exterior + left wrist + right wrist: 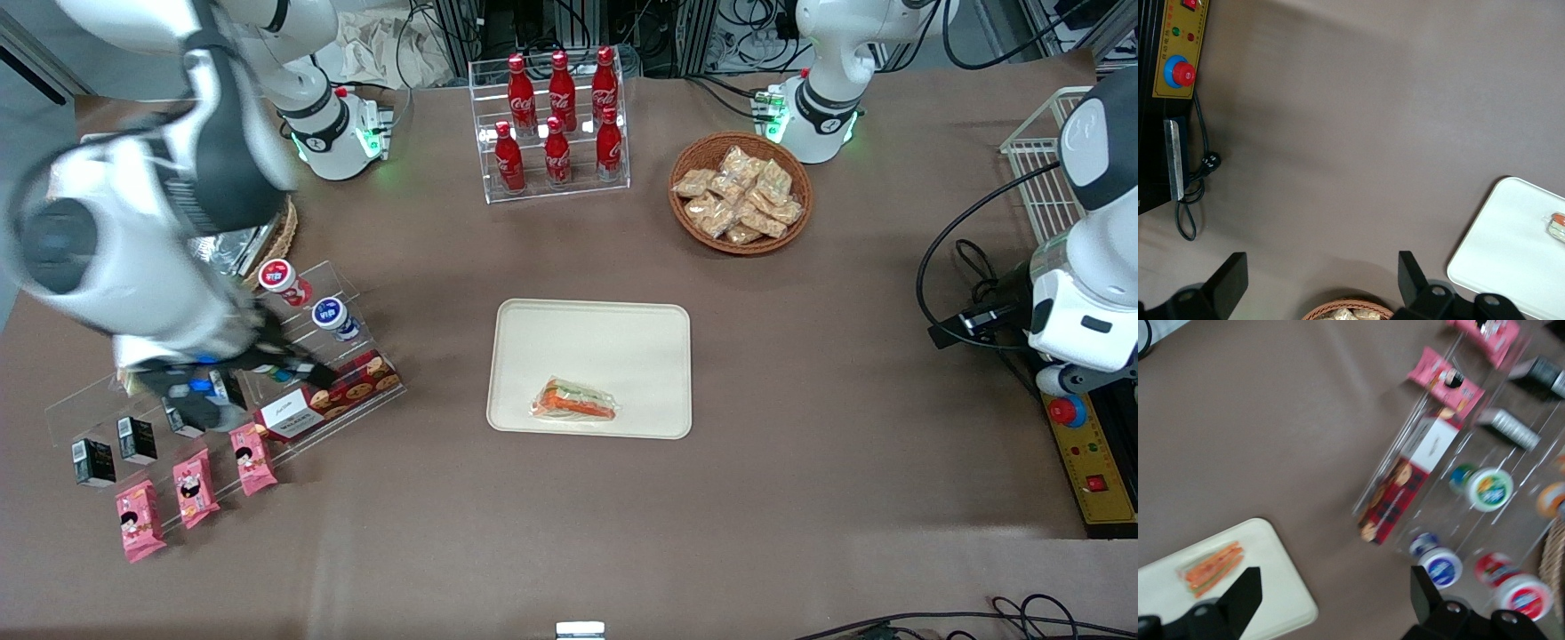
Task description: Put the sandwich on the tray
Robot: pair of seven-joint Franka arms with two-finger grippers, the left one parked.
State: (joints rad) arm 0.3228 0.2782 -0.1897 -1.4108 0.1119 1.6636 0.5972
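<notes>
Sandwich: lying on tray, lower centre of frame, near its front rim. Gripper: far left, over the display rack, fingers wide, empty. Placement looks complete; retreat clear of rack

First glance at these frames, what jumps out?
The wrapped sandwich lies alone on the cream tray at mid-table. Red cola bottles stand in a clear rack, farther from the front camera. The open, empty gripper hangs over the snack display toward the working arm's end.
</notes>
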